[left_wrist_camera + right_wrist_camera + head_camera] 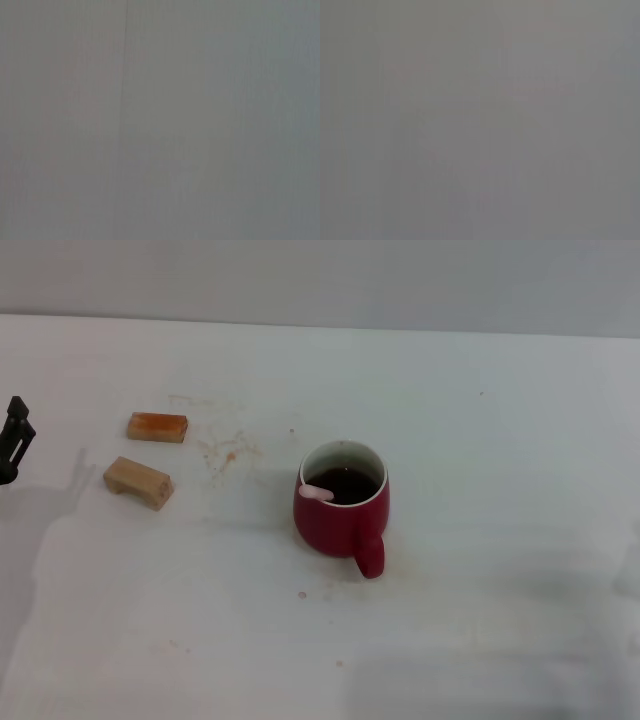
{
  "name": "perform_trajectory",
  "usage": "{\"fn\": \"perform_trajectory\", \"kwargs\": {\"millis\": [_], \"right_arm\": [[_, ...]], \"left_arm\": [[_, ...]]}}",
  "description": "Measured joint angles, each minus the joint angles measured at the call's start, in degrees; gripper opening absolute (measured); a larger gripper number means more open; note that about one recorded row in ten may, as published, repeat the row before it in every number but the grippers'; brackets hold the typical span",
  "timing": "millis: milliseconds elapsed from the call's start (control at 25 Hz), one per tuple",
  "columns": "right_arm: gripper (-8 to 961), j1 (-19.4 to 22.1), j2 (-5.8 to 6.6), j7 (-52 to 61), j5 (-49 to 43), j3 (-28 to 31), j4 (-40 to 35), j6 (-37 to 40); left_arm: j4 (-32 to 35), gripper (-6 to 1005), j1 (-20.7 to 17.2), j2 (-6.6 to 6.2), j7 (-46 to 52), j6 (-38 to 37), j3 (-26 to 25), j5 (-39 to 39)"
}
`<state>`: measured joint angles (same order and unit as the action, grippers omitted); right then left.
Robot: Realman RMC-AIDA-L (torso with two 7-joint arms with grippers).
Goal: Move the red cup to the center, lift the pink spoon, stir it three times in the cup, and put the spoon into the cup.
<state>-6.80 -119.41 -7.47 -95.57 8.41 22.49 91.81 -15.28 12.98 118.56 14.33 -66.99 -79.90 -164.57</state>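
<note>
The red cup (340, 512) stands upright near the middle of the white table (480, 440), handle toward the front, with dark liquid inside. The pink spoon (317, 493) rests in the cup, its pale pink handle end leaning over the left rim; its bowl is hidden in the liquid. My left gripper (14, 437) shows only as a black part at the far left edge, well away from the cup. My right gripper is out of the head view. Both wrist views show only plain grey.
A tan wooden block (138, 482) and an orange-brown block (157, 427) lie at the left of the table. Faint reddish stains (225, 452) mark the table between the blocks and the cup.
</note>
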Motion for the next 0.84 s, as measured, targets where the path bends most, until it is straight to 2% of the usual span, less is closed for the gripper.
{"fn": "perform_trajectory", "kwargs": {"millis": [840], "right_arm": [[0,-0.3,0.02,0.0,-0.1,-0.1,-0.1,0.1]], "left_arm": [[0.5,829,-0.2,0.18,-0.8,-1.5,-0.1,0.0]]}}
